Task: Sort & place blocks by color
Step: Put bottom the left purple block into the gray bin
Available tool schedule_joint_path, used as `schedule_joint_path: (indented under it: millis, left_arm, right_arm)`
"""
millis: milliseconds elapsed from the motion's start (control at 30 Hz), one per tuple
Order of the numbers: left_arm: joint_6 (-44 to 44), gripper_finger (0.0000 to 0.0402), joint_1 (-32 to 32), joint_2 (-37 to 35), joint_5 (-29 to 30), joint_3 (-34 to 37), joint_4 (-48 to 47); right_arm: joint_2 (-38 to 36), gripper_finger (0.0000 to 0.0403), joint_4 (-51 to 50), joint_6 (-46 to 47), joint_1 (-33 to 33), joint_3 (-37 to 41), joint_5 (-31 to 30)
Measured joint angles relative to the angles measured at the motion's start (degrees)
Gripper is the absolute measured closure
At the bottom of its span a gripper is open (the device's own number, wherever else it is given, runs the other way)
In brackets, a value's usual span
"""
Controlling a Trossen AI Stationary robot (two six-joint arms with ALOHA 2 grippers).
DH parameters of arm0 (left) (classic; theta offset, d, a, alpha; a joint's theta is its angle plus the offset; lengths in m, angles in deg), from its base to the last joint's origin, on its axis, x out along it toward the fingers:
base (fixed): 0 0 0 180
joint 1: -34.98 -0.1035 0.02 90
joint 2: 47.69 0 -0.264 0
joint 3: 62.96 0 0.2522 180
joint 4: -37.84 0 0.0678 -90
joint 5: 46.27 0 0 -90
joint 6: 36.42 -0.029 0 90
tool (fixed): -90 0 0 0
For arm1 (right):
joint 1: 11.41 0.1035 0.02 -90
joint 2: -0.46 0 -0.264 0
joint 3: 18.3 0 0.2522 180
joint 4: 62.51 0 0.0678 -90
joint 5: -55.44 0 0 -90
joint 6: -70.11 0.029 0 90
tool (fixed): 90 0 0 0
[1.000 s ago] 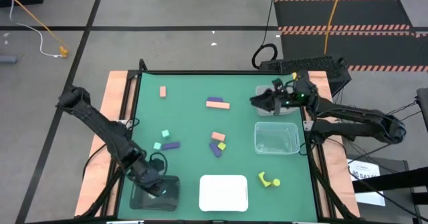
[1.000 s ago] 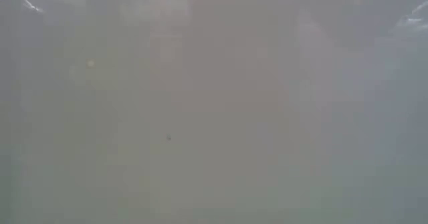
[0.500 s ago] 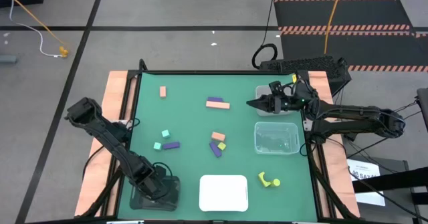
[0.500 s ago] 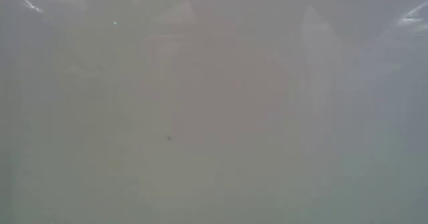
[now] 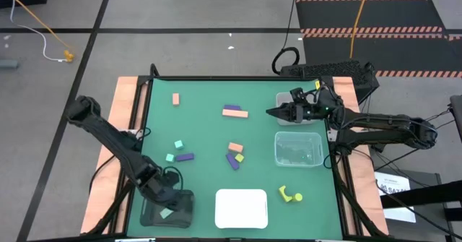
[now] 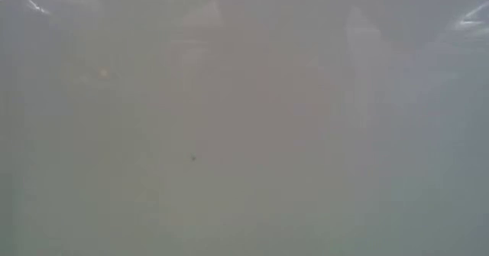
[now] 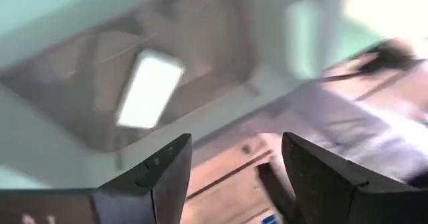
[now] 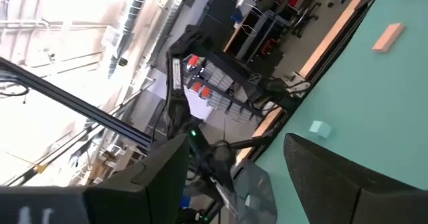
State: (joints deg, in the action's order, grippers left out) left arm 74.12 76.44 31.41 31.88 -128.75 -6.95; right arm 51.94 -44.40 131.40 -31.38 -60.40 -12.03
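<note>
My left gripper hangs open over the black tray at the near left. A mint block lies flat on the tray's floor, and the left wrist view shows that block beyond my left gripper, untouched. My right gripper stands open and about level beside the far clear tray; in its own wrist view my right gripper holds nothing. Loose on the green mat lie a salmon block, a purple-and-salmon pair, two mint blocks, a purple bar and yellow pieces.
A white tray sits at the near middle and a second clear tray at the right. A salmon, yellow and purple cluster lies mid-table. The low view shows only a pale blank surface. Wooden rails edge the mat's left and right sides.
The mint block now lies on the black tray's floor, clear of my left gripper, which has stayed over the tray while its arm shifted a little. My right gripper has rolled slightly beside the far clear tray.
</note>
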Motion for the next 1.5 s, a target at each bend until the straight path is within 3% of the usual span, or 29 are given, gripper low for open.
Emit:
schedule_joint_path:
  millis: [167,333,533,767,900,1167,1500]
  left_arm:
    - [-8.3,0.0170,-2.6,-4.0,13.2,0.0,-0.4]
    - [-28.8,0.0170,-7.6,-4.3,21.3,0.0,-0.3]
    - [-59.1,0.0169,-15.0,-3.7,25.8,1.0,-0.5]
    - [-85.1,0.0169,-21.1,-3.7,24.1,5.3,-0.3]
    - [-89.5,0.0170,-23.0,-3.7,22.4,9.9,-0.6]
    - [-88.5,0.0170,-26.9,-3.7,22.3,17.1,-0.1]
    - [-91.6,0.0171,-27.9,-2.7,19.6,20.2,2.5]
  right_arm:
    - [0.0,0.0167,-0.4,-5.4,0.0,0.0,0.0]
    - [0.0,0.0167,-0.4,-9.1,0.0,0.0,-0.5]
    - [0.0,0.0167,-0.5,-14.6,0.2,0.0,-5.6]
    - [0.0,0.0167,-1.4,-19.3,0.2,0.0,-7.9]
    - [0.0,0.0167,-2.0,-20.2,0.2,0.0,-7.9]
    - [0.1,0.0167,-2.2,-21.2,0.2,0.0,-8.5]
    - [0.1,0.0167,-4.2,-23.2,0.2,0.1,-13.8]
